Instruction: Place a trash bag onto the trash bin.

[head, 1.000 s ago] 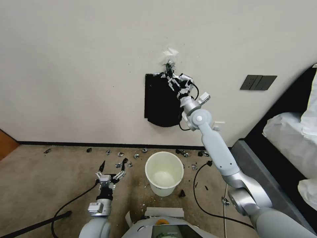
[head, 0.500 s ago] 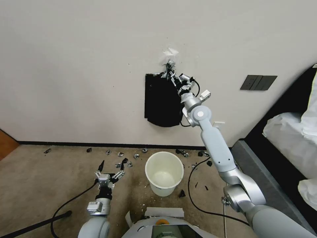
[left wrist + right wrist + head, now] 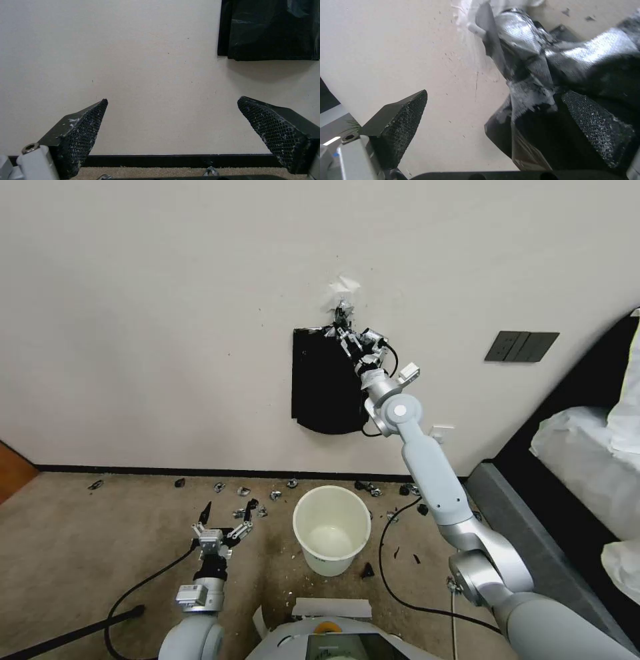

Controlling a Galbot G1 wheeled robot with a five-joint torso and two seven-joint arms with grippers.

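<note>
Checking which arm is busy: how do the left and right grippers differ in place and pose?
The right gripper is raised to the wall, at the bunched top of the hanging bags; the left gripper sits low over the carpet, beside the bin. One right finger lies against black plastic; the left touches nothing. Both are open.

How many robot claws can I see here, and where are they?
2. The left gripper hangs open low over the carpet, beside the trash bin. The right gripper is raised to the wall, open at the bunched top of the black bag bundle.
</note>
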